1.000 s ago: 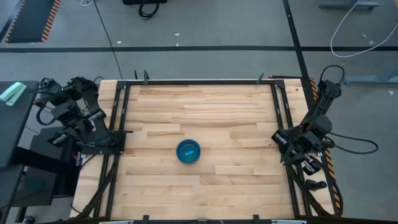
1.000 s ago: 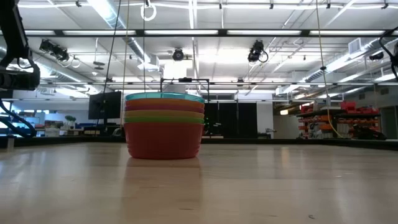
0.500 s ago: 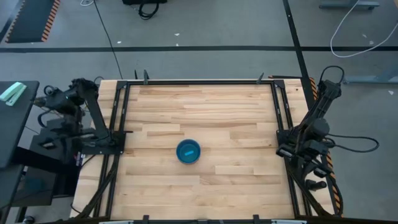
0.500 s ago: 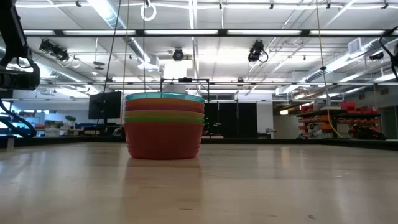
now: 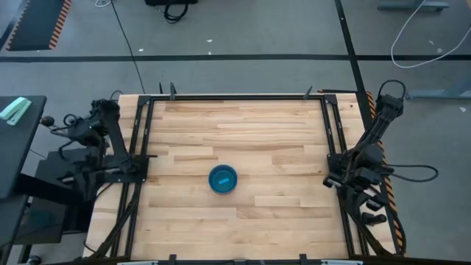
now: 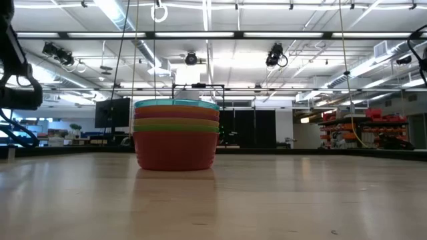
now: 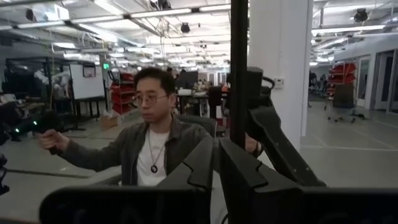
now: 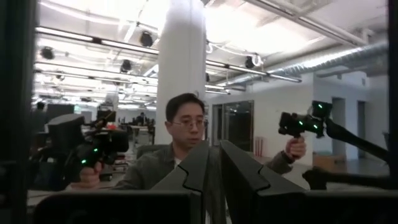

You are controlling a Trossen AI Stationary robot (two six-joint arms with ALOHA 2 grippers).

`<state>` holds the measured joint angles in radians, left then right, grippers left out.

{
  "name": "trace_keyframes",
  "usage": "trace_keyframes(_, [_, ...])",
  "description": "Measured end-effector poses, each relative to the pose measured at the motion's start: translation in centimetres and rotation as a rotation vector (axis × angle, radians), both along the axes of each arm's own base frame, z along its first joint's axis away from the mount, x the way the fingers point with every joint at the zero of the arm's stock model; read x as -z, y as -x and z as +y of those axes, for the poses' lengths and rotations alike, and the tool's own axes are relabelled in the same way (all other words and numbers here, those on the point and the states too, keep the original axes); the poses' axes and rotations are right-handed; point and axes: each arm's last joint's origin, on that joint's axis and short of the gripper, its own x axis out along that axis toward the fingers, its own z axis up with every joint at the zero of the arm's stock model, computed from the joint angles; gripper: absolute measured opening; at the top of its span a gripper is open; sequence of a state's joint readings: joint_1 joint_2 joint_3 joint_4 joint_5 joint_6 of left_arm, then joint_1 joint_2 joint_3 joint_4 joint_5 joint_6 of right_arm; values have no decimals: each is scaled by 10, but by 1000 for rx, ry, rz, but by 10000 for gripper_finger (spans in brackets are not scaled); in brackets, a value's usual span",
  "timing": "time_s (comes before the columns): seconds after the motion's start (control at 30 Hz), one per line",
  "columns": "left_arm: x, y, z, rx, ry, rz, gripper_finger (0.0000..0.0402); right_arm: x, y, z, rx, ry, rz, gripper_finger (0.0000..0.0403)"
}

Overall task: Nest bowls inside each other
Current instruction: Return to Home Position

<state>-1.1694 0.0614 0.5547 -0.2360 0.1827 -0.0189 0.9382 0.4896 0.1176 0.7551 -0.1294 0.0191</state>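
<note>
The bowls stand nested in one stack on the wooden table, a little nearer than its middle. The low view shows the stack with the blue bowl on top, green among the middle ones and the red bowl lowest, base on the wood. My left arm is folded off the table's left edge. My right arm is folded off the right edge. My left gripper is shut and my right gripper a little open; both are empty, point into the room and are far from the bowls.
Black frame rails run along the table's left and right sides. A seated person at the table's near side holds a hand controller in each hand. Part of my left arm hangs at the low view's left edge.
Both arms have sunk lower and drawn in at the table's sides, the left one by the left edge and the right one by the right edge. The stack of bowls has stayed where it was.
</note>
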Motion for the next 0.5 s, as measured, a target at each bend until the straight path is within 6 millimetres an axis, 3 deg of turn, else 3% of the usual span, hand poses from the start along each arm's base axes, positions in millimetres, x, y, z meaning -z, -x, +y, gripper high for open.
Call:
trace_keyframes(0.2, [21,-2,-4,-5,-19,8,24,3,0,-1,19,-4,19,48])
trace_keyframes(0.5, [33,-5,-12,-2,-22,9,34,4,-1,0,25,13,12,48])
